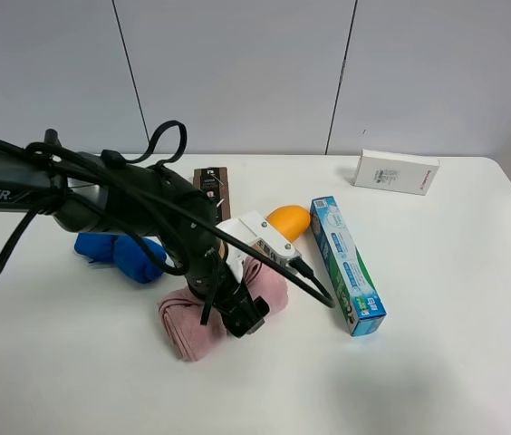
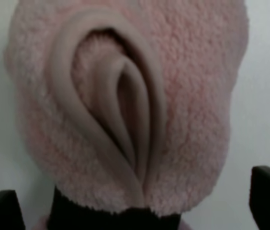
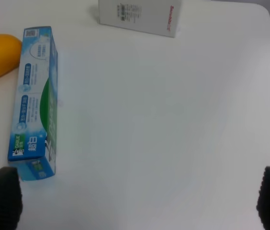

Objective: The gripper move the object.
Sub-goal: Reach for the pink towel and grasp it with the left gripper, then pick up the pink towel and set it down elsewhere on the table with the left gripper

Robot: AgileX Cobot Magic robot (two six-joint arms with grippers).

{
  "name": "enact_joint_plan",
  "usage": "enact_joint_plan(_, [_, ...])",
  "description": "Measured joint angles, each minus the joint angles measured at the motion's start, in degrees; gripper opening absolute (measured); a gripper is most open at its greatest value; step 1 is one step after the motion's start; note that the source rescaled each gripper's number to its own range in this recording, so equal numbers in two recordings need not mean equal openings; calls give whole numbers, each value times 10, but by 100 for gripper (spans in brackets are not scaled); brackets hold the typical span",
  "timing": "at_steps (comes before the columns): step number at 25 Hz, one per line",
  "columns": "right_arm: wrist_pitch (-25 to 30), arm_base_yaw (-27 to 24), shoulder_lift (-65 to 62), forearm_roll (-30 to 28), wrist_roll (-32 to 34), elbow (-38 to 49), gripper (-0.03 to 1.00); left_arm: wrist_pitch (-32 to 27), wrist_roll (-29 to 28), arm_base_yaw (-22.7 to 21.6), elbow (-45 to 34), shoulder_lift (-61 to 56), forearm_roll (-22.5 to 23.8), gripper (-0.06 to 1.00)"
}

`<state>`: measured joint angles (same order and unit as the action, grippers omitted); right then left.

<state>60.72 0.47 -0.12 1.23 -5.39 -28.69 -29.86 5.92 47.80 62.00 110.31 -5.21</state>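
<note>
We saw the left claw (image 1: 245,319) spread wide around the fluffy pink towel (image 1: 190,332), a black-banded roll low in the frame, centre-left on the desk (image 1: 446,362); the right claw (image 3: 140,203) gaped, released.

Left arm (image 1: 2,186), black link: "PiPER" in white letters, legible in the exterior high view.
Blue-and-green carton (image 1: 346,265) on the surface: white printing and a square code at one end, "DARLIE" and "超白" legible.
White box (image 1: 396,171): small red lettering and grey print, illegible.
</note>
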Motion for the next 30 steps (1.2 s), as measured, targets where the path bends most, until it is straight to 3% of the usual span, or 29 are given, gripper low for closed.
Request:
enact_joint_plan(16, [0,0,0,0,0,0,100,10,0,-19,0,37,-19,99])
enact_joint_plan(18, [0,0,0,0,0,0,100,10,0,-19,0,37,-19,90])
enact_joint_plan(19, [0,0,0,0,0,0,100,10,0,-19,0,37,-19,80])
enact_joint_plan(24, [0,0,0,0,0,0,100,10,1,-19,0,37,-24,1])
enact_joint_plan(30, [0,0,0,0,0,0,100,10,1,-19,0,31,-24,0])
